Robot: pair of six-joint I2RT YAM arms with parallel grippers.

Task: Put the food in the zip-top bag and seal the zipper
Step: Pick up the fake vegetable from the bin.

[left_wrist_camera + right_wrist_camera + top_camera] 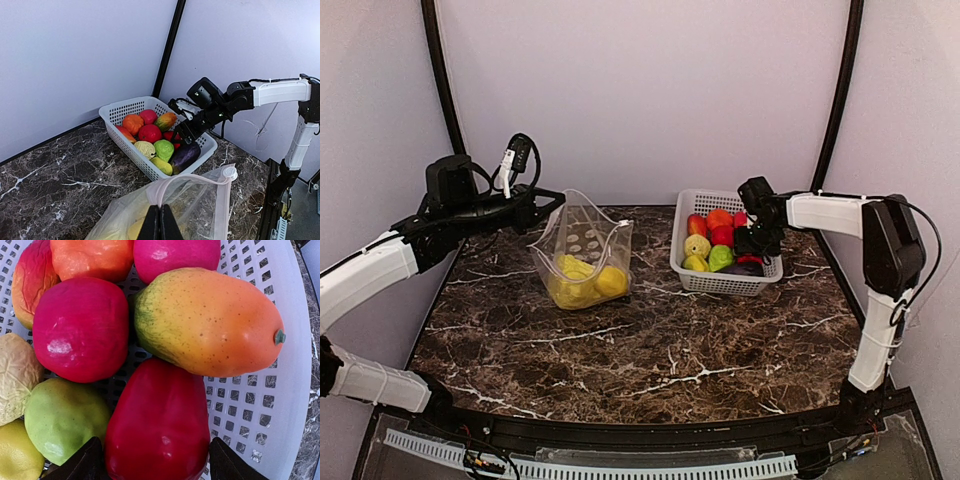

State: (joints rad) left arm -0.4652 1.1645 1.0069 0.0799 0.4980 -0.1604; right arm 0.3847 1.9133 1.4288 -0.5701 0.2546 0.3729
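Right wrist view: right gripper (157, 466) spread, its 2 dark fingers (82, 465) straddling the red pepper (159, 425), 1 on each side; whether the pads touch it cannot be told. Pepper lies in the white basket (295, 365), just below the mango (210, 320) and beside a green fruit (62, 417). Top view: left gripper (548, 203) pressed together, pinching the rim of the zip-top bag (582, 240). Bag stands open, left of the basket and apart from it, yellow food (588, 283) inside.

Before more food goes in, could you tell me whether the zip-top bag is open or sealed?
Open: the zip-top bag gapes upward, its zipper strips apart, left gripper pinching one edge, yellow food inside.
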